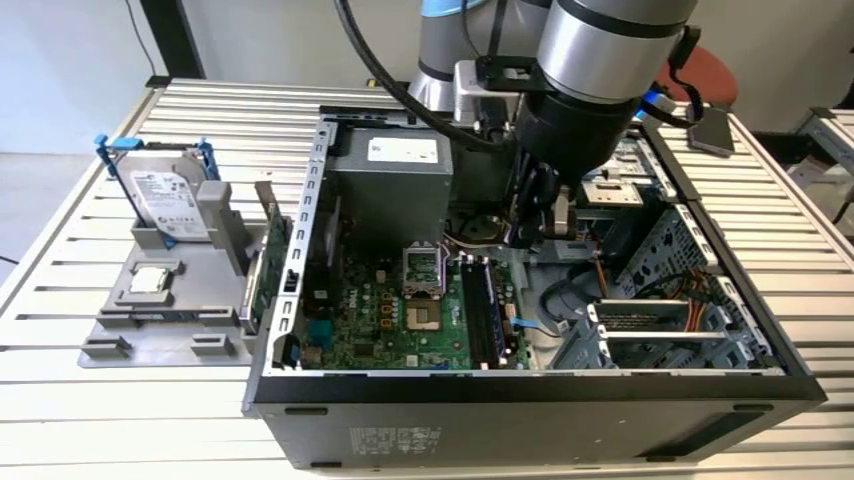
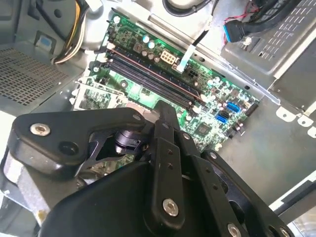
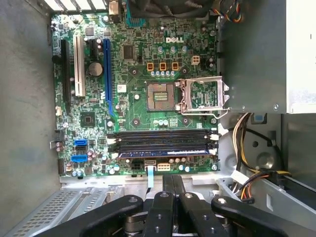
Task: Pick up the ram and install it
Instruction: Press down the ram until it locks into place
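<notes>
Above the open computer case, my gripper (image 1: 545,235) hangs over the motherboard (image 3: 143,74). Its black fingers (image 3: 172,183) are pressed together with nothing between them in both wrist views (image 2: 165,111). The four long memory slots (image 3: 163,140) lie just ahead of the fingertips. A thin dark stick with a bluish sheen, which looks like the ram (image 3: 165,154), stands in the slot nearest the board's edge. In the exterior view this ram (image 1: 478,300) is a dark upright strip below the gripper.
A grey fixture (image 1: 160,310) at the exterior view's left holds a silver hard drive with blue rails (image 1: 167,200) and a green card with a metal bracket (image 1: 276,255). The power supply (image 1: 394,185), drive cage (image 1: 667,320) and loose cables (image 3: 247,143) crowd the gripper.
</notes>
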Action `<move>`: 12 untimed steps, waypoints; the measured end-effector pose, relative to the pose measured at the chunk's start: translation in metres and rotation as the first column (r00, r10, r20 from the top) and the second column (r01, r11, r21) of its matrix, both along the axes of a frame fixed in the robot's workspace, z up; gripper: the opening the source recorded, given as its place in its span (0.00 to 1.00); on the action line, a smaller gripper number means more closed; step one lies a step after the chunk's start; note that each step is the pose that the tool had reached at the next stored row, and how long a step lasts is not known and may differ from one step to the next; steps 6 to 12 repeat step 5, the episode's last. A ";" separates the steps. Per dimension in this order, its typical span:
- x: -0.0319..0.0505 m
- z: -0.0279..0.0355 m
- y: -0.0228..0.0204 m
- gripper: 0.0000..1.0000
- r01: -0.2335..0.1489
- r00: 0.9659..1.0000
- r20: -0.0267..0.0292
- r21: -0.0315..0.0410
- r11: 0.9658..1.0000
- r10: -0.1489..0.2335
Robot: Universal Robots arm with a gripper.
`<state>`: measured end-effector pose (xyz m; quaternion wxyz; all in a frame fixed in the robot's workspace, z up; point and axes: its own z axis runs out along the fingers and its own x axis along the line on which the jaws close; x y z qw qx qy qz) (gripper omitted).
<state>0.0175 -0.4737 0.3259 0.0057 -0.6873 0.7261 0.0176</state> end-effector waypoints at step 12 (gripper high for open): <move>-0.0001 0.0000 0.0000 0.00 0.000 1.000 0.000 0.000 1.000 0.000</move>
